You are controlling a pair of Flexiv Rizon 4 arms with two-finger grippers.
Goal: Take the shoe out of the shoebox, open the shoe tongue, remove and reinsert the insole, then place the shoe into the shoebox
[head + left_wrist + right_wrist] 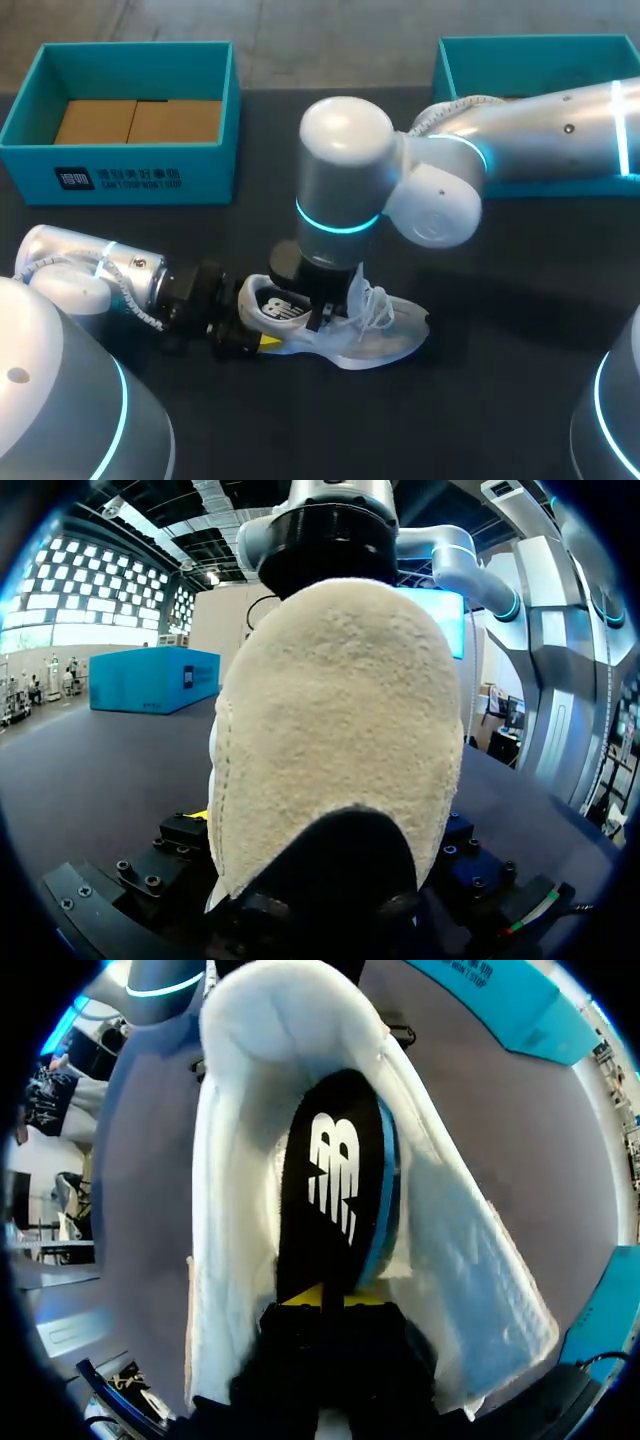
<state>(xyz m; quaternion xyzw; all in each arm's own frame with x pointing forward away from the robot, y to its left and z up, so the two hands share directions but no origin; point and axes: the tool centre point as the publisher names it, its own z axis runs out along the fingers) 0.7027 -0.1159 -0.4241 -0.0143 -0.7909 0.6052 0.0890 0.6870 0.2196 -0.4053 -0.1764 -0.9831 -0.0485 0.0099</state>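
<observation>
shoe point(385, 335) was out of the shoebox point(130, 170), lying on the tabletop point(500, 400), tongue looking open. right gripper point(322, 1300) was inside it, clenched on the tilted insole point(335, 1180), not yet out. left gripper point(255, 340) sat at the heel, grip impossible to tell. reinserting and boxing remained.

Head view: right arm point(345, 190) hangs over the shoe, right gripper point(325, 1298) visible in the shoe point(350, 325) opening. Far-right shoebox point(520, 42) cut by the frame edge. Left wrist view: shoe heel masks the left gripper point(258, 338); grip unreadable. Right wrist view: insole point(335, 1180) toe end buried inside the shoe.
</observation>
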